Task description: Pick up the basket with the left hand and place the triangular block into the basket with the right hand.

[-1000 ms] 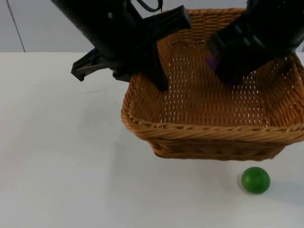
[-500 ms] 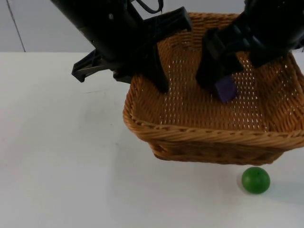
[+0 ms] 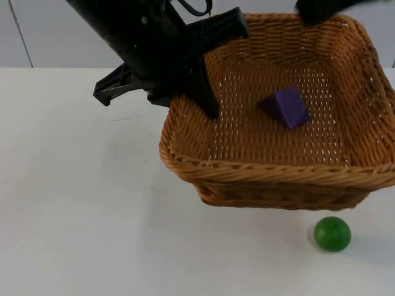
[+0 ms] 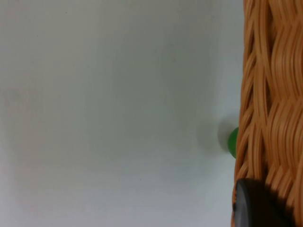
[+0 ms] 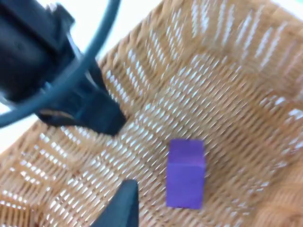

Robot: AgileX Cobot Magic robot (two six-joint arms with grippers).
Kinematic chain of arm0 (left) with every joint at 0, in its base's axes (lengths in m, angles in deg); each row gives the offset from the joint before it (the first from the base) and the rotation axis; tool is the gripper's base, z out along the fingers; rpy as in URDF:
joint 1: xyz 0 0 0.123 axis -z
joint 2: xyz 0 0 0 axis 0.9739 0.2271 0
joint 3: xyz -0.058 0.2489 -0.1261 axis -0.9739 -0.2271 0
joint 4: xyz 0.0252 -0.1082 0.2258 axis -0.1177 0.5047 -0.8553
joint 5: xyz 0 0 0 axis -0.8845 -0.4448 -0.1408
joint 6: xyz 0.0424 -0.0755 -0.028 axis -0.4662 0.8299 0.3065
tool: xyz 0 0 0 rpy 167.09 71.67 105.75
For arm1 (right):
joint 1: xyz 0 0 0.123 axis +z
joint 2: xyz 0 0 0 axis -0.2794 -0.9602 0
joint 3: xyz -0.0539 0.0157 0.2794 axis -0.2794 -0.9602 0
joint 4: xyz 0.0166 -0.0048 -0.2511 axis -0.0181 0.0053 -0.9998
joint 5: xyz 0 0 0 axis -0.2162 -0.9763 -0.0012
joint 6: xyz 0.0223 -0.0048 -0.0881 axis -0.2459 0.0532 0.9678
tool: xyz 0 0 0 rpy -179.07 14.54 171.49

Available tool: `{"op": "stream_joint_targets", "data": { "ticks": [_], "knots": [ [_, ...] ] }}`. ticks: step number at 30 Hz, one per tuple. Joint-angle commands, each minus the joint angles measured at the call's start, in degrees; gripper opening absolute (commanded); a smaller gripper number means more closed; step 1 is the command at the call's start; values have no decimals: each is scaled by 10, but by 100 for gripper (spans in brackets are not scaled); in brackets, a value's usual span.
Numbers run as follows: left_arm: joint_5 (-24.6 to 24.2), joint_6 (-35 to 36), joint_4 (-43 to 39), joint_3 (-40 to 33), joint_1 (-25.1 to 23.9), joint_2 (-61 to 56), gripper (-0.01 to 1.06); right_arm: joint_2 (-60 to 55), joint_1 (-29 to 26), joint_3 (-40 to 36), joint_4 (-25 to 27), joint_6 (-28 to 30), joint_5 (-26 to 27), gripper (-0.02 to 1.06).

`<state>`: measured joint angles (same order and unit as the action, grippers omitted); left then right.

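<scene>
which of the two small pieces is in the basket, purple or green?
The purple triangular block: it lies on the floor of the basket, which the left gripper holds by its rim. The green ball sits on the table outside, beside the basket.

The basket [image 3: 278, 166] hangs tilted above the counter [image 3: 80, 216], and the block [image 3: 286, 106] lies in it, on the basket floor, near the middle. The left end effector [image 3: 207, 92] sits at the basket's left rim, one finger inside the wall. The right end effector [image 3: 318, 7] is above the basket's far rim, well apart from the block. In front of the basket, toward its right corner, a ball [image 3: 332, 234] rests on the counter.
</scene>
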<state>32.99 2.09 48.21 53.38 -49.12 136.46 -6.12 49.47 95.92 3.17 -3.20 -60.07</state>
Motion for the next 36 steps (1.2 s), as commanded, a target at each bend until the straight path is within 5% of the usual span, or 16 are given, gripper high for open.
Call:
{"op": "stream_joint_targets", "data": {
  "ticks": [1, 12, 22, 36],
  "knots": [
    [6, 1, 16, 2, 2, -6, 0, 35, -10, 4, -8, 1, -7, 105],
    [31, -1, 10, 2, 2, -6, 0, 199, -198, 4, -8, -3, -51, 105],
    [78, 22, -75, 2, -2, -6, 0, 244, -222, 4, -29, 9, -72, 105],
    [76, 25, -139, 2, -59, 20, 0, 244, -222, 4, -34, 9, -57, 105]
  ]
}}
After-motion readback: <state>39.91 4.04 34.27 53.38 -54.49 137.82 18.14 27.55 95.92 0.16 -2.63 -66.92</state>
